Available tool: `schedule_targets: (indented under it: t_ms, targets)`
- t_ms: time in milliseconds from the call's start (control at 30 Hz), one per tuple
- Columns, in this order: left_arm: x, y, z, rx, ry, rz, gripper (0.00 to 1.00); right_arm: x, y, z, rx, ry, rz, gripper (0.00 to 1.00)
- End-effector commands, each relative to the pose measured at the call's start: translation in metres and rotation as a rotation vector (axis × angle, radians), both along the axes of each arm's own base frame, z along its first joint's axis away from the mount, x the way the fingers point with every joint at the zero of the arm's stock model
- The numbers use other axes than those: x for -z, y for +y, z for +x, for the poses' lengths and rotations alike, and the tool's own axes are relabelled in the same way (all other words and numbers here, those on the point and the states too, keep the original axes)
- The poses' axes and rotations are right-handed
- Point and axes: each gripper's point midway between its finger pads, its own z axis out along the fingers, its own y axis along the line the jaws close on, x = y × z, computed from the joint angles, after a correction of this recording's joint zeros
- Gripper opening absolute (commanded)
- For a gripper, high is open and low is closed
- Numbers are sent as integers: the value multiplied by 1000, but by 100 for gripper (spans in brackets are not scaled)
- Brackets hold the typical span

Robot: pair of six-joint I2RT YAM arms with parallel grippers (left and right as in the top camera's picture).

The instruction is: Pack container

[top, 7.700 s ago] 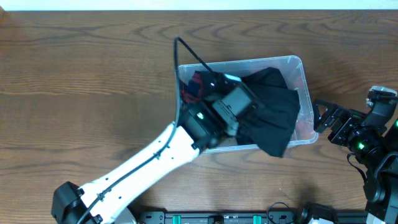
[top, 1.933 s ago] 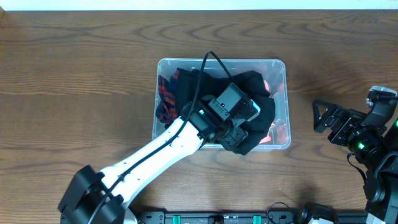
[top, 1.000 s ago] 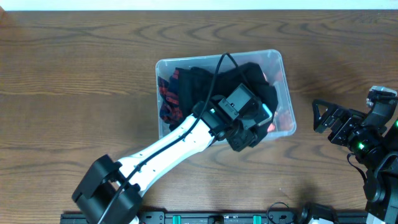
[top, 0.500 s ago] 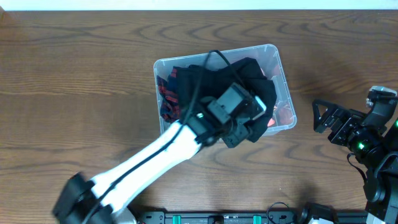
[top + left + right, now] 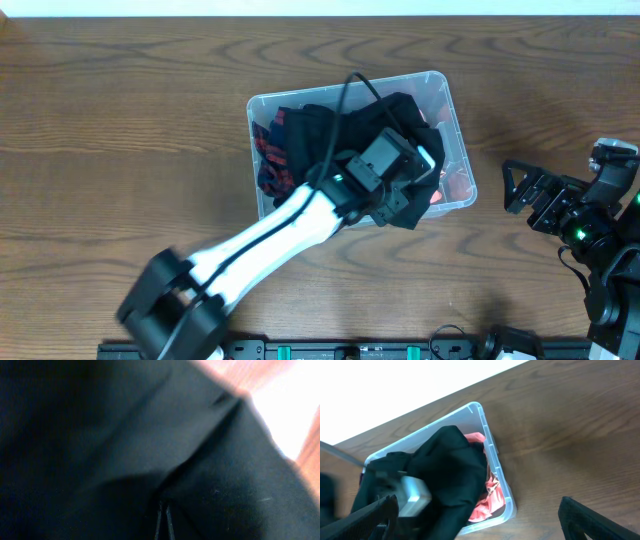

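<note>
Container [image 5: 452,128] sits skewed, centre-right on the surface [image 5: 120,120], shifted left since earlier. Black garment [image 5: 310,125] now mostly tucked in over red cloth [image 5: 452,186]; one fold overhangs the near rim, so packing looks nearly done. Left hand [image 5: 398,195] buried in fabric, gripper shut; whether it grips the black garment cannot be told. Right hand [image 5: 509,187] spread, nearby. Dark wood grain; pale wall beyond.

Clear plastic container [image 5: 450,120], matt black cloth [image 5: 390,115], wood-grain table [image 5: 120,150]

A dark wood-grain surface [image 5: 120,120] is bordered by a white strip [image 5: 320,7] along its far edge. A black garment [image 5: 395,115] is heaped between a red-and-black patterned cloth [image 5: 268,160] on its left and a pinkish-red cloth [image 5: 485,497] on its right, both partly covered by it
</note>
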Motion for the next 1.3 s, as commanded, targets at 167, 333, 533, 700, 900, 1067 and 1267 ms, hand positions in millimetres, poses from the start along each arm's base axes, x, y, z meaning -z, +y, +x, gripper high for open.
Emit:
schedule_targets:
  t_ms: [167,333,533,700,900,1067,1267]
  targets:
    - [73,10,-6,8,120,144,6,-3,-3,0,13,-8,-4,99]
    - [59,17,-13,4,131,152,6,-4,-3,0,13,-9,-4,99]
    - [-30,27,-20,-13,21,26,17,-3,-3,0,13,-9,-4,99]
    - [-111,62,1,-150,-234,-35,53,-3,-3,0,13,-8,-4,99]
    - [-100,114,43,-321,-233,20,52,-3,-3,0,13,-9,-4,99]
    - [-21,139,65,-393,3,93,52,-3,-3,0,13,-8,-4,99]
    - [56,165,66,-486,194,227,50,-4,-3,0,13,-9,-4,99]
